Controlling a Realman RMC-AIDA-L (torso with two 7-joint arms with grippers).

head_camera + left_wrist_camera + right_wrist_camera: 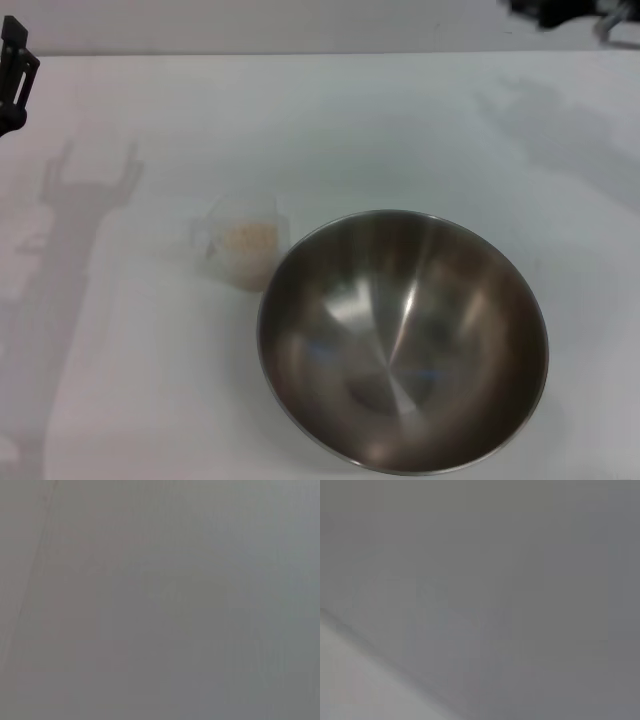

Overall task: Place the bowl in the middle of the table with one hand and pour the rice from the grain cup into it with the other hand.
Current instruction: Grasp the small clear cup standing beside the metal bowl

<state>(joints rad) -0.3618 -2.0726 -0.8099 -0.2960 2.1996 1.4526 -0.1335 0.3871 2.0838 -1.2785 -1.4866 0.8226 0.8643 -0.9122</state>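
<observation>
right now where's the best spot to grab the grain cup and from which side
Probably the grain cup by its upper wall, from the robot's left: it stands upright with rice inside, and the bowl sits very close on its right. The left gripper at the table edge is on that side.

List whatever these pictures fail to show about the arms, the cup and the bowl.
- Left gripper: head view, cut off by the left edge; fingers unreadable.
- Right gripper: head view, cut off by the top edge and blurred.
- Bowl: its near rim is fully in view, just above the bottom edge.
- Rice level: veiled by the frosted grain cup.
- Both wrist views: only featureless grey.
</observation>
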